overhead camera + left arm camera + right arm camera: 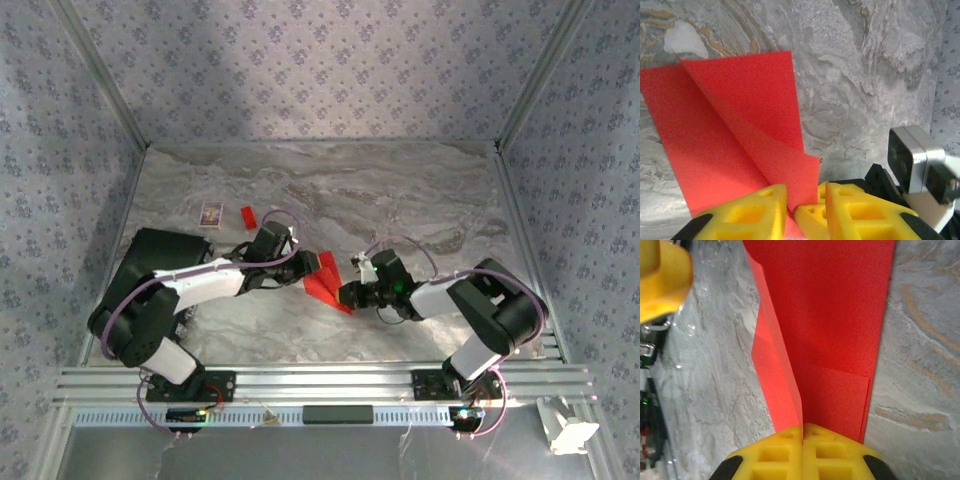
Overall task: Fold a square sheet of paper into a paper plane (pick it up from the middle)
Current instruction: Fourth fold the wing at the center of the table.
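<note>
1. Top view: the red sheet of paper [325, 283], folded, sat right of the small red block [247, 215] and nearer the arm bases, held by the right gripper only. The left gripper [305, 268] was between the block and the sheet. The right gripper [348, 293] was on the sheet's side away from the block. A patterned card [211, 213] lay just left of the block.
2. Left wrist: the sheet [730, 130] lay below the left gripper [806, 189], seen through its narrow gap. It wasn't pinched there.
3. Right wrist: the right gripper [802, 432] was clenched on the sheet's [830, 315] edge, above the marble table [925, 340].
</note>
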Available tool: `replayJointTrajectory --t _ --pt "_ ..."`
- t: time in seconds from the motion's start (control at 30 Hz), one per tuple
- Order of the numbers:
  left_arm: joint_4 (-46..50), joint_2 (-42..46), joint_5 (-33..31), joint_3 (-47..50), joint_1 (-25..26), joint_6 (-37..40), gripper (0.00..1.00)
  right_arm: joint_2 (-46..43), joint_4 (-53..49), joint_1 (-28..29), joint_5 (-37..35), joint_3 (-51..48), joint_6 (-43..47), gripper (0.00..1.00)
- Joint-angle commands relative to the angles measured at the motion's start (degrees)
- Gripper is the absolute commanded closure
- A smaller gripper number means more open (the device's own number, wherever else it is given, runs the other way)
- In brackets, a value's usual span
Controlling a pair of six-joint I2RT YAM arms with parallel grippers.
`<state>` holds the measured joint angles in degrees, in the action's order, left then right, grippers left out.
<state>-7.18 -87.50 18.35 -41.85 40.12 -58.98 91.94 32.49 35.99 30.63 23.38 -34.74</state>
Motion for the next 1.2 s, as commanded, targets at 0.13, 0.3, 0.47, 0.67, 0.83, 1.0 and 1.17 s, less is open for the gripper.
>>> replayJointTrajectory --t 0.13,0.3,0.47,0.67,0.83,1.0,1.17 --pt "-2.3 -2.8 3.1 -1.6 -0.1 0.8 0.81 4.2 2.3 -1.4 5.9 1.5 -10.2 1.00" --pt "-3.7 -5.6 4.5 -3.3 0.3 0.9 0.83 3.9 2.8 -2.2 4.7 0.1 -12.2 1.00" --pt "-5.3 -9.0 5.5 -5.3 0.7 0.7 0.84 2.6 2.2 -2.2 3.1 -1.1 -12.4 1.00" --pt "-6.1 -12.8 6.5 -7.3 1.1 0.7 0.85 2.1 2.3 -1.5 1.0 -1.8 -13.7 1.00" --pt "-6.8 -14.7 6.8 -8.0 1.2 0.6 0.85 1.5 2.2 -0.9 -0.7 -2.3 -14.5 0.98" --pt "-7.1 -15.4 6.8 -8.2 1.3 0.8 0.85 0.2 -0.4 -0.8 -2.2 -1.8 -14.5 0.93" --pt "-7.7 -16.0 7.2 -8.6 1.4 0.9 0.85 0.1 -0.6 -0.3 -2.2 -1.6 -15.0 0.93"
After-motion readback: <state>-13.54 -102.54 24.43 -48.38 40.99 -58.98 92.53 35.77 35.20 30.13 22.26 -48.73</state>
